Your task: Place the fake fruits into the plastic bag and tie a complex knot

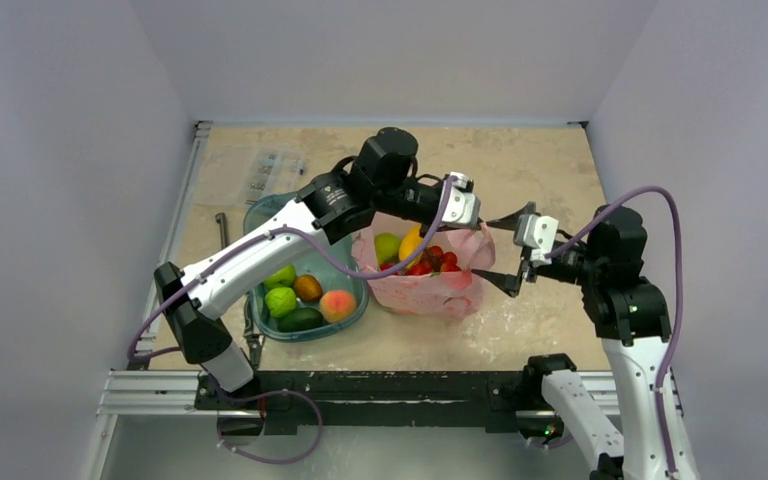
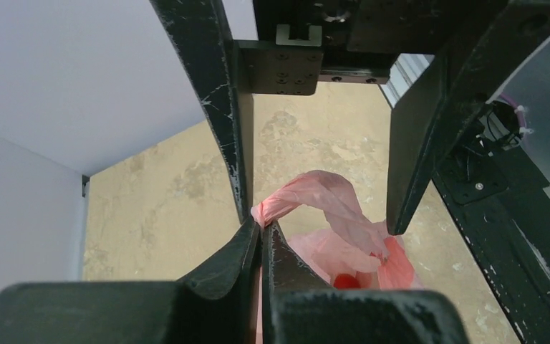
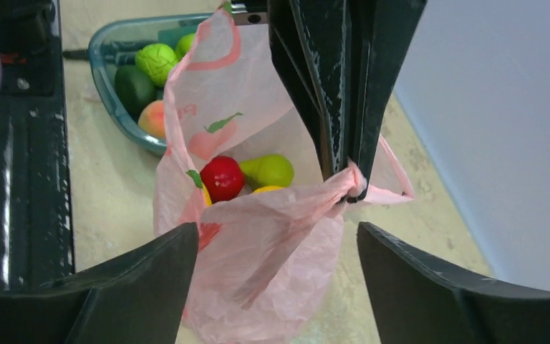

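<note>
While our left gripper (image 2: 261, 233) pinches the handle (image 2: 315, 190) of the plastic bag (image 3: 258, 279), our right gripper (image 3: 278, 233) gapes empty astride it; thin and limp, the bag seems best taken by its bunched handles.

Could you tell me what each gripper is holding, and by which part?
The left gripper pinches the plastic bag by a bunched strip at its top, likely a handle. The right gripper is open, holding nothing.

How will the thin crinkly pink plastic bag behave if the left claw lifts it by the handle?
Probably floppy: the thin pink plastic bag sags creased from the shut left claw. Likely bottom-heavy and swingy, with fake fruits loose inside. The bunched handle may slip.
</note>
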Robot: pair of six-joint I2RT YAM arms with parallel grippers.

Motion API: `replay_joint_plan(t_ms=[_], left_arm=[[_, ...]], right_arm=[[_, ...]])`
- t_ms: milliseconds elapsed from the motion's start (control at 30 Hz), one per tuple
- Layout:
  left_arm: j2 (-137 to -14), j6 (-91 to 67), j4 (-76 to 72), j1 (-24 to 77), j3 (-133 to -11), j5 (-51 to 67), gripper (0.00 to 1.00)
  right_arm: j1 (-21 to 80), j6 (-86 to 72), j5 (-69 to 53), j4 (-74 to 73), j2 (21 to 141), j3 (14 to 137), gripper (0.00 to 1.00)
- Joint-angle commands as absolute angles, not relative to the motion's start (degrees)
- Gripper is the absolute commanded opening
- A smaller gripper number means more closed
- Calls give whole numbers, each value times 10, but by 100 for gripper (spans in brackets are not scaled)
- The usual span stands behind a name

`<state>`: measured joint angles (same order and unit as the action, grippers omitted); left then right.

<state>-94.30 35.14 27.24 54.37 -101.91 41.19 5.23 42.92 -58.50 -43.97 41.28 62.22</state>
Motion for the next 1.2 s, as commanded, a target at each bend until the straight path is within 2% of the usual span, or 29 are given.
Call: replay_joint_plan(t_ms=[0, 67, 167, 433, 533, 733, 800, 933, 967, 1033, 1067, 1100, 1167], left_arm=[[-911, 228, 193, 522, -1040, 414, 0], [-916, 218, 210, 519, -1052, 427, 0], [-917, 203, 200, 519, -1052, 433, 0], [-925, 148, 164, 509, -1058, 454, 0], [-926, 125, 161, 502, -1067, 466, 0], [-923, 111, 158, 498, -1068, 450, 0], [-923, 99, 149, 491, -1071, 442, 0], [-914, 108, 171, 486, -1076, 429, 0], [-908, 120, 194, 484, -1078, 420, 9], [-889, 140, 254, 467, -1077, 398, 57], [-881, 151, 289, 453, -1075, 389, 73], [-875, 171, 326, 441, -1071, 377, 84], [-872, 221, 381, 423, -1059, 315, 89]], right_arm=[[53, 331, -546, -394, 421, 632, 86], [53, 273, -581, -324, 414, 617, 98], [53, 190, -604, -205, 417, 579, 99], [63, 170, -632, 4, 456, 461, 97], [82, 184, -619, 44, 476, 435, 83], [111, 166, -589, 114, 509, 392, 43], [111, 178, -582, 106, 511, 375, 33], [112, 214, -569, 84, 501, 352, 0], [111, 222, -569, 76, 498, 353, 0], [112, 240, -573, 62, 492, 358, 0], [110, 252, -573, 48, 489, 363, 0], [111, 264, -575, 36, 486, 366, 0], [110, 272, -582, 24, 477, 369, 0]])
